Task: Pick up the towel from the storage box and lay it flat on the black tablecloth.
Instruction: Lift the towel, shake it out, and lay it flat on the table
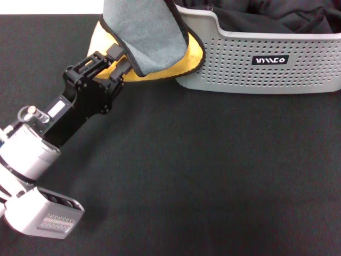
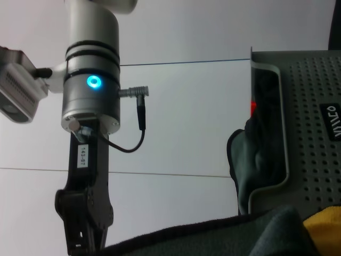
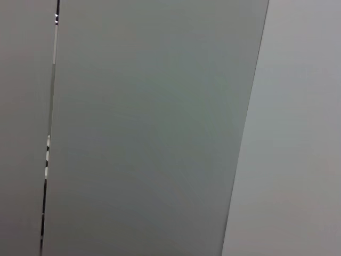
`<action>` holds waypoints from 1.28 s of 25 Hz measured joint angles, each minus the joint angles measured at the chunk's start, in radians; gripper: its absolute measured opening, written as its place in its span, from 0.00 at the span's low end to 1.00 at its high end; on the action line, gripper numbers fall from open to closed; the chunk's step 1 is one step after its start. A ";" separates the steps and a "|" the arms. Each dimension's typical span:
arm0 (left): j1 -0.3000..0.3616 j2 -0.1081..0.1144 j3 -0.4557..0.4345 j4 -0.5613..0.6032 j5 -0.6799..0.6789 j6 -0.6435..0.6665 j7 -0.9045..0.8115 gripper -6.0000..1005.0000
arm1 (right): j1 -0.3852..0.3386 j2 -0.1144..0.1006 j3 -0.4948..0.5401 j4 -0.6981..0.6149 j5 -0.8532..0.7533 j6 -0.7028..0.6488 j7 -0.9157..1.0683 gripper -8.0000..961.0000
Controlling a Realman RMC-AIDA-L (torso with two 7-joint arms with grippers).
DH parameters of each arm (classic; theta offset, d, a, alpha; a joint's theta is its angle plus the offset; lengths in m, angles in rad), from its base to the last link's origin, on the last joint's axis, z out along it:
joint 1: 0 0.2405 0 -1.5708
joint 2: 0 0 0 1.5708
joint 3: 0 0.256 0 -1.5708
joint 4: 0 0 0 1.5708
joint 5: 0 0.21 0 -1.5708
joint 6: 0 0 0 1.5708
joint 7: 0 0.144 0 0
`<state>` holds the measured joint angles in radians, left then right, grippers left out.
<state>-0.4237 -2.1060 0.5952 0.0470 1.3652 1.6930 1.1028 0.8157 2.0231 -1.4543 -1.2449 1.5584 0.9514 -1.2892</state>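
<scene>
The towel [image 1: 146, 32], grey face up with its yellow-orange face showing underneath, hangs over the left end of the storage box [image 1: 298, 74]. My left gripper [image 1: 121, 60] is part open at the towel's dark-piped lower edge, just left of the box and above the black tablecloth [image 1: 202, 176]. In the left wrist view the towel [image 2: 277, 234] lies close below the box [image 2: 314, 133]. My right arm hangs parked farther off in that view, with its gripper [image 2: 80, 234] partly cut off.
A black cloth bundle [image 1: 277, 18] fills the box and also shows in the left wrist view [image 2: 250, 160]. The tablecloth spreads wide in front of the box. The right wrist view shows only a plain wall panel [image 3: 160, 128].
</scene>
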 joint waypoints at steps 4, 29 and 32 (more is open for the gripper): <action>-0.010 0.000 0.000 0.000 0.001 -0.001 0.001 0.34 | 0.009 0.000 -0.001 0.018 -0.004 -0.001 -0.003 0.03; -0.052 -0.002 0.005 -0.121 -0.003 -0.104 0.219 0.33 | 0.060 -0.001 0.009 0.123 -0.006 -0.005 -0.004 0.03; -0.057 -0.002 -0.004 -0.141 -0.008 -0.090 0.127 0.33 | 0.049 -0.001 0.012 0.117 -0.003 -0.005 -0.004 0.03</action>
<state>-0.4809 -2.1076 0.5908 -0.0941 1.3574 1.6027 1.2299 0.8652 2.0218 -1.4425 -1.1282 1.5553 0.9467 -1.2930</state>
